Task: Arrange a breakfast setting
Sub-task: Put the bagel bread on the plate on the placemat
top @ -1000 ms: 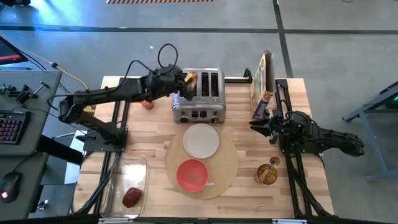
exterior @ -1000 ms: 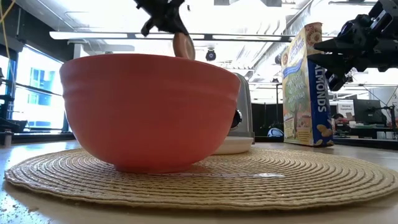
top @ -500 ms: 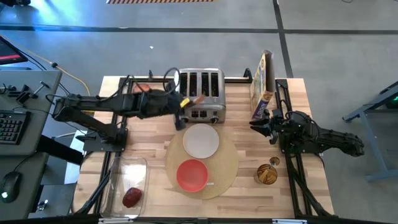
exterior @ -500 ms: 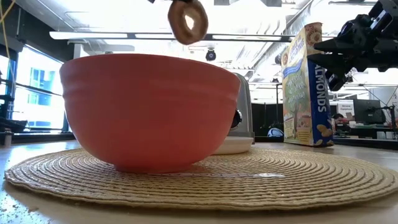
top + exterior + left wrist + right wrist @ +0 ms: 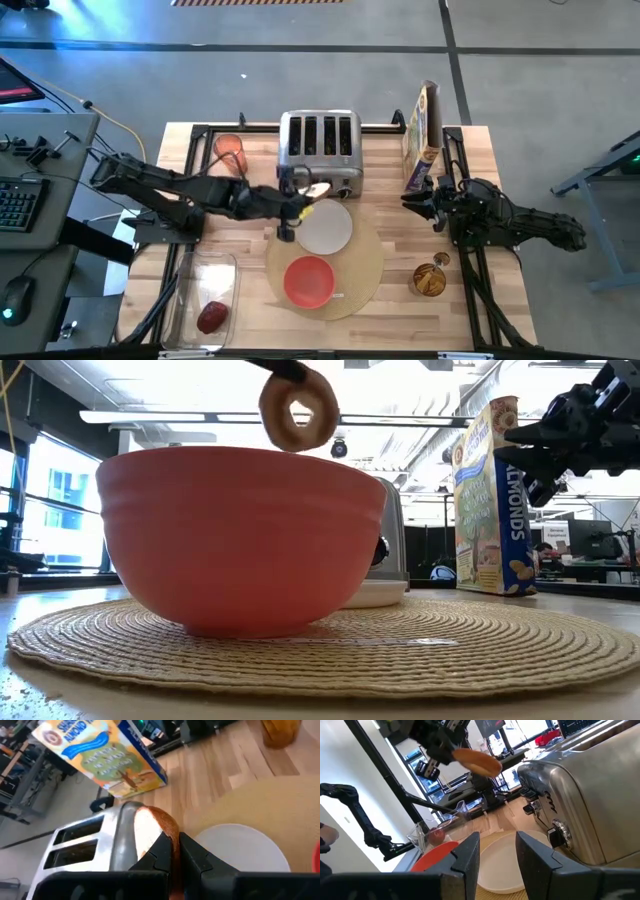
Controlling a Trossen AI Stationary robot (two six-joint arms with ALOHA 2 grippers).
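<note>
The left arm reaches high across the table from the left side, stretched almost flat, and its left gripper (image 5: 297, 207) pinches the round toast slice (image 5: 316, 190) on edge between pressed fingers (image 5: 197, 856). The slice hangs in the air just in front of the silver toaster (image 5: 320, 152), over the toaster-side rim of the small white plate (image 5: 325, 228), not touching either. From table height the slice (image 5: 298, 409) shows as a ring above the red bowl (image 5: 240, 535).

The plate sits on the round tan placemat (image 5: 370, 262), close to the toaster's front, with the bowl beyond it on the same mat.

The right gripper (image 5: 420, 198) waits beside the cereal box (image 5: 422, 135), fingers (image 5: 465, 862) spread apart, well clear of the toaster.
</note>
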